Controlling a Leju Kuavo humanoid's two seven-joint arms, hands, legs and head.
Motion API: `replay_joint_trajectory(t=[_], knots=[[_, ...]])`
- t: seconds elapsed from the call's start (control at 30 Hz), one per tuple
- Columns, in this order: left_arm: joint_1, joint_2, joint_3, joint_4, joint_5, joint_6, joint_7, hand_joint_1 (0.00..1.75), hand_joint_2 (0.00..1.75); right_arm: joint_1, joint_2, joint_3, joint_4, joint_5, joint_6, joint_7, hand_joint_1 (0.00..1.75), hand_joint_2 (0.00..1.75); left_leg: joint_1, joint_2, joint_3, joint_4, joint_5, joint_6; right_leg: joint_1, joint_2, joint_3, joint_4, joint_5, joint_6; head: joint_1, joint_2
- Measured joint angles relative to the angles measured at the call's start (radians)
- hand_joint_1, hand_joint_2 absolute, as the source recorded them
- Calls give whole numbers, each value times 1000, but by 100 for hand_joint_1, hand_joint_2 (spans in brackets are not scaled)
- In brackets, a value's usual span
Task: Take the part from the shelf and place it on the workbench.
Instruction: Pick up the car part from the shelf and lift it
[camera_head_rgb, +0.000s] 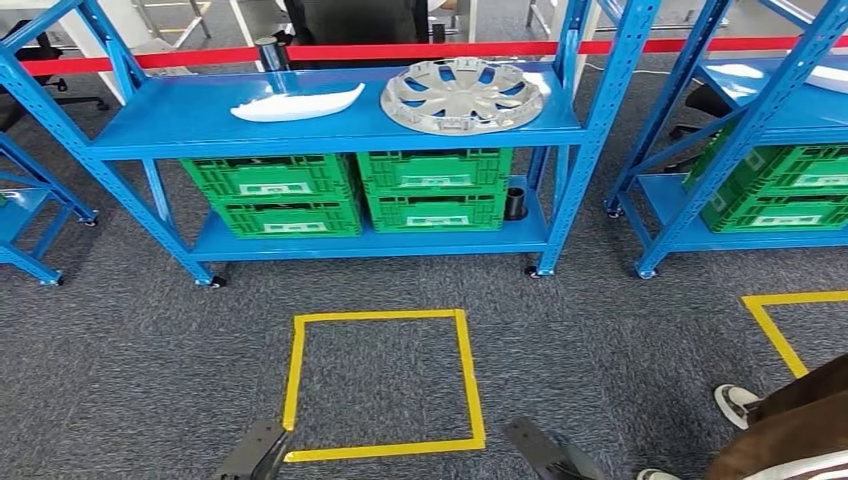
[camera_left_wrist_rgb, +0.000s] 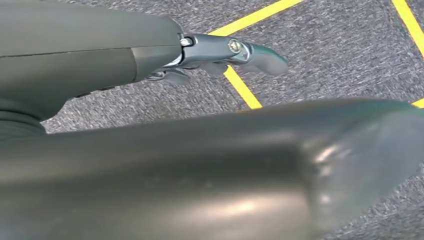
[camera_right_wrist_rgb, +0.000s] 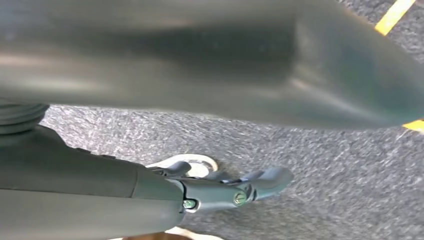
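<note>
Two parts lie on the top board of the blue shelf (camera_head_rgb: 180, 135): a long white curved part (camera_head_rgb: 297, 103) on the left and a round silver wheel cover (camera_head_rgb: 461, 95) on the right. Both of my hands hang low over the carpet, far short of the shelf. My left hand (camera_head_rgb: 255, 452) (camera_left_wrist_rgb: 210, 52) holds nothing, its fingers stretched out above a yellow tape line. My right hand (camera_head_rgb: 545, 450) (camera_right_wrist_rgb: 215, 192) is likewise empty with its fingers apart.
Green crates (camera_head_rgb: 350, 190) fill the lower shelf, with a black cylinder (camera_head_rgb: 515, 203) beside them. A second blue shelf (camera_head_rgb: 740, 130) stands at the right. A yellow tape square (camera_head_rgb: 385, 380) marks the carpet ahead. A person's leg and white shoe (camera_head_rgb: 738, 402) are at the lower right.
</note>
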Motion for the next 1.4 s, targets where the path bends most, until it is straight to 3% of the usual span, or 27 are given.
replay_joint_trajectory(t=[0.07, 0.1, 0.13, 0.2, 0.23, 0.27, 0.4, 0.47, 0.53, 0.57, 0.6, 0.63, 0.7, 0.77, 0.87, 0.93, 0.97, 1.03, 1.07, 1.1, 1.13, 1.23, 1.3, 1.4], knots=[[0, -1, 0, 0, 5, 2, 1, 0, 0, -2, 0, 0, 0, 2, 3, 0, 0, 0, 0, 1, -67, 106, -25, -2, 1, -5, 8, 0, -8, -4, 0, 0], [1, -1, 0, 0, 7, 2, 1, 0, 0, -2, 0, 0, 0, 4, 4, 0, 0, 0, 0, 1, -79, 112, -8, -1, 1, -6, 14, 0, -13, -3, 0, 0], [1, -1, 0, 0, 11, 3, 1, 0, 0, -3, 0, 0, -1, 7, 5, 1, 0, 0, 0, 3, -71, 78, 27, 1, 2, -7, 22, 0, -19, -2, 0, 0], [1, -1, 0, 1, 17, 5, 1, 0, 0, -5, 0, 0, -5, 15, 9, 4, 0, 0, -3, 16, -22, -50, 110, 11, 3, -10, 39, 1, -31, 5, 0, 0], [0, -1, 0, 1, 21, 6, 1, 0, 0, -7, 0, 0, -7, 19, 9, 7, 0, 0, -5, 23, 1, -105, 132, 16, 5, -11, 45, 1, -37, 10, 0, 0], [0, -3, 0, 1, 24, 7, 0, 0, 0, -9, 0, 1, -8, 22, 9, 11, 0, 0, -8, 28, 15, -138, 140, 20, 6, -12, 47, 1, -41, 16, 0, 0], [3, -6, 0, 1, 31, 9, -6, 0, 0, -16, -4, 1, -14, 29, 3, 20, 0, 0, -8, 20, 24, -164, 133, 41, 6, -16, 50, 3, -53, 39, 0, 0], [1, -8, 0, 0, 33, 9, -8, 0, 0, -19, -8, 1, -16, 31, 2, 20, 0, 0, -4, 17, 32, -173, 133, 53, 5, -8, 14, 77, -91, 48, 1, 0], [-1, -11, 0, 0, 33, 10, -10, 0, 0, -19, -11, 1, -16, 31, 1, 20, 0, 0, -5, 13, 35, -173, 129, 60, 5, -3, -63, 208, -140, 52, 2, 0], [0, -12, 0, 0, 33, 10, -11, 0, 0, -17, -13, 1, -16, 31, 0, 20, 0, 0, -5, 10, 37, -173, 127, 61, 5, -3, -97, 256, -147, 54, 2, 0], [1, -13, 0, 0, 33, 10, -11, 0, 0, -15, -15, 2, -16, 31, -2, 20, 0, 0, -5, 7, 40, -173, 124, 60, 4, -3, -115, 271, -134, 55, 2, 0], [1, -13, 0, 0, 33, 10, -12, 0, 0, -14, -17, 2, -16, 30, -4, 21, 0, 0, -4, 3, 45, -172, 120, 59, 3, -3, -114, 248, -101, 55, 2, 0], [-1, -14, 0, 0, 31, 10, -13, 0, 0, -13, -20, 2, -16, 29, -7, 20, 0, 0, -4, -2, 56, -170, 111, 52, 0, -1, -70, 125, -18, 53, 2, 0], [-3, -14, 0, 0, 30, 10, -14, 0, 0, -12, -20, 2, -16, 30, -3, 19, 0, 0, -6, -7, 59, -166, 104, 41, 1, 2, -33, 31, 17, 44, 2, 0], [-5, -9, 1, 0, 31, 11, -18, 0, 0, -10, -17, 2, -16, 36, 12, 20, 0, 0, -7, -9, 60, -170, 101, 22, 4, 4, -26, 10, 13, 24, 0, 0], [-5, -4, 1, 0, 34, 12, -23, 0, 0, -12, -13, 3, -17, 38, 19, 21, 0, 0, -5, -6, 52, -144, 83, 10, 2, 3, -17, 2, 13, 10, -1, 0], [-5, -1, 1, 0, 35, 13, -26, 0, 0, -14, -9, 3, -17, 39, 21, 21, 0, 0, -4, -3, 34, -101, 60, 5, 1, 1, -12, -1, 12, 5, -1, 0], [-4, 3, 2, 0, 36, 13, -28, 0, 0, -16, -3, 3, -17, 38, 22, 23, 0, 0, -3, 0, -32, 31, 5, -1, 2, -2, -5, -1, 6, -3, -2, 0], [-3, 4, 2, 0, 37, 13, -29, 0, 0, -17, -1, 3, -17, 38, 22, 24, 0, 0, -3, 0, -65, 86, -11, -3, 2, -3, -2, -1, 4, -5, -2, 0], [-1, 5, 2, 1, 37, 13, -29, 0, 0, -18, 1, 3, -17, 37, 22, 25, 0, 0, -3, 0, -83, 111, -7, -3, 3, -3, 1, -1, 1, -5, -2, 0], [0, 7, 2, 1, 37, 13, -29, 0, 0, -20, 2, 3, -17, 38, 23, 26, 0, 0, -3, 1, -82, 96, 16, -1, 3, -3, 5, 0, -2, -5, -2, 0], [0, 12, 2, 1, 38, 13, -29, 0, 0, -26, 6, 3, -17, 43, 24, 29, 0, 0, -6, 12, -2, -94, 121, 10, 5, -4, 21, 0, -15, 3, -3, 0], [0, 13, 2, 1, 41, 13, -30, 0, 0, -31, 8, 5, -17, 49, 29, 32, 0, 0, -12, 19, 28, -161, 136, 20, 7, -5, 24, 0, -19, 12, -2, 0], [4, 13, 2, 2, 45, 13, -31, 0, 0, -37, 10, 8, -17, 53, 37, 35, 0, 0, -11, 12, 33, -172, 134, 35, 7, -8, 26, -3, -23, 30, -1, 0]])
